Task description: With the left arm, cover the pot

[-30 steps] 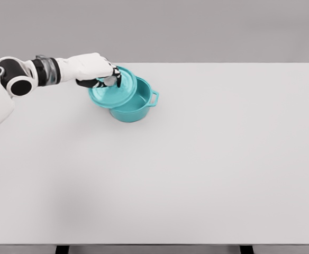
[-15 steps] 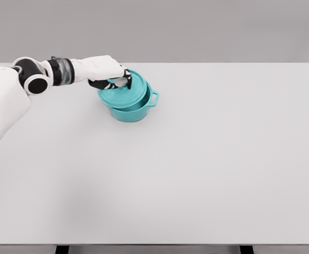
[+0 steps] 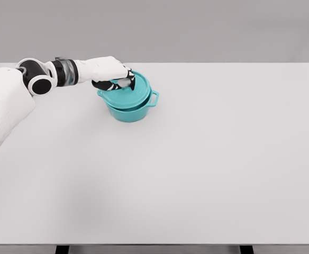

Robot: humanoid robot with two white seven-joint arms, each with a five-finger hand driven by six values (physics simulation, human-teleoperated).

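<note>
The left arm comes in from the far left edge and reaches across the back of the table, because the pot stands well away from the robot, toward the rear left. At the end of it the left hand is curled down over the top of the lid, its dark fingertips closed around the small knob at the lid's centre. Gripping by the knob, as I judge it, lets the hand carry the lid flat and leave its rim free to meet the pot.

The lid lies over the mouth of the pot, which sits on the table just right of the hand. It appears level and nearly centred; no opening of the pot shows. Whether it is fully seated on the rim or a hair above it I cannot tell from this view. One side handle of the pot sticks out to the right, clear of the hand.

The covering looks all but done; what seems left is to loosen the fingers and lift the hand away without dragging the lid.

The right arm is not in view.
</note>
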